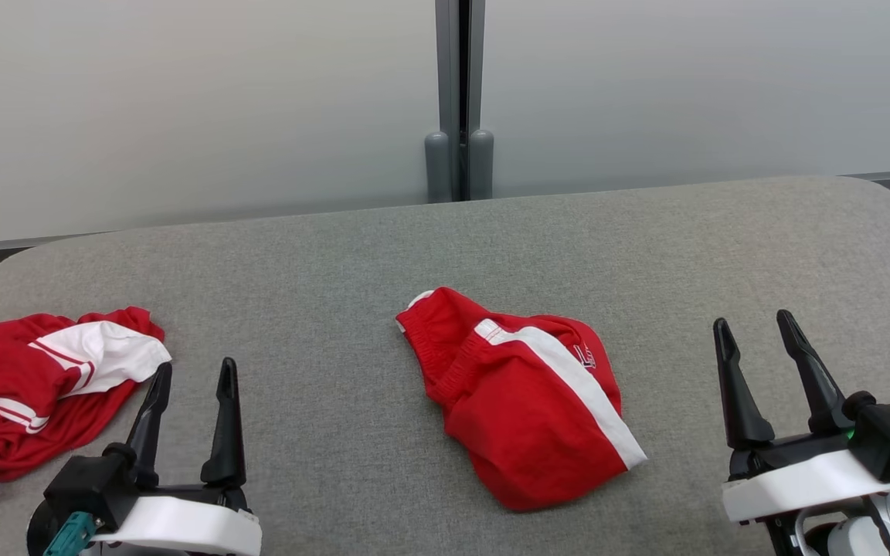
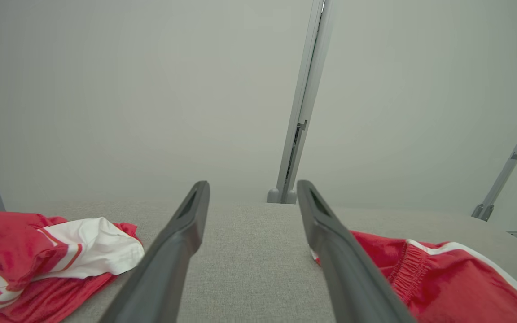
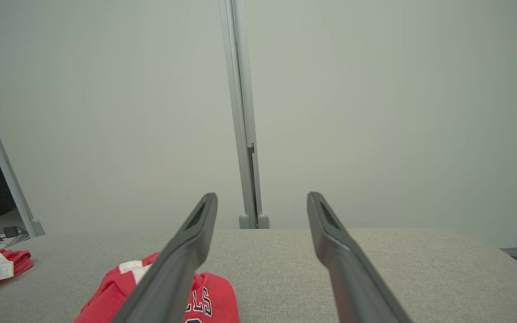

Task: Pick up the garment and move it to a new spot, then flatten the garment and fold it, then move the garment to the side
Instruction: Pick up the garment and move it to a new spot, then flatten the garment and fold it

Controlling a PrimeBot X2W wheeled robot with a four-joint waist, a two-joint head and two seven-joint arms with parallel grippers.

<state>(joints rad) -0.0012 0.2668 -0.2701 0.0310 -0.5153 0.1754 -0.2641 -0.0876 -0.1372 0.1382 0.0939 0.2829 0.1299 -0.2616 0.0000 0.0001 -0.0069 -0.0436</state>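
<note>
two red garments on one table (image 1: 445, 239): shorts (image 1: 526, 401) central, jersey (image 1: 35, 386) at left edge, open room between. left gripper (image 1: 195, 366), right gripper (image 1: 752, 319): fingers apart, empty.

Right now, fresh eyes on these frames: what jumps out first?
A red garment with a white stripe lies crumpled in the middle of the grey table. A second red-and-white garment is bunched at its left edge, by the left gripper. That and the right gripper are open and empty.

Looks like a lab or test bay here: pale partition panels (image 1: 182, 116), a grey metal post (image 1: 459, 93), one cloth-covered grey table (image 1: 337, 255).
</note>
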